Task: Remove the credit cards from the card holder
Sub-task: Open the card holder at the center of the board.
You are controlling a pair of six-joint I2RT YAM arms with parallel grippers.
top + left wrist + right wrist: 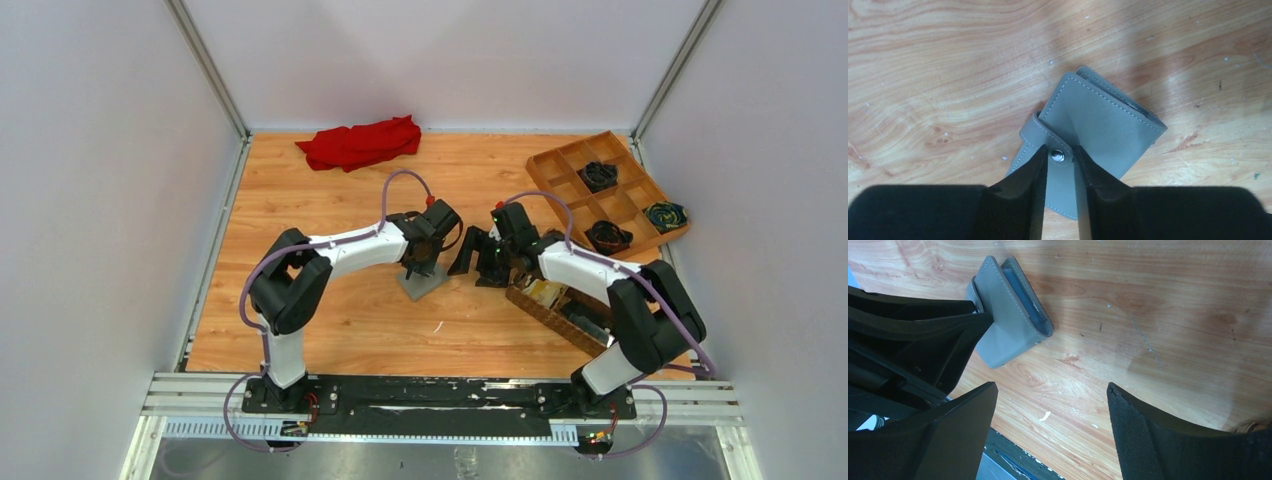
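The grey card holder (425,283) lies folded on the wooden table. In the left wrist view (1098,120) its darker outside and its snap strap (1058,155) show. In the right wrist view (1008,325) its blue-grey inside shows at the top. My left gripper (420,265) comes down on it, its fingers nearly together (1060,155) around the strap end and a flap. My right gripper (478,262) is open and empty (1050,390), just right of the holder and above the table. No credit cards show; they are hidden or out of view.
A brown woven basket (550,312) sits under my right arm. A wooden divided tray (560,160) with dark items stands at the back right. A red cloth (360,143) lies at the back. White walls close in three sides.
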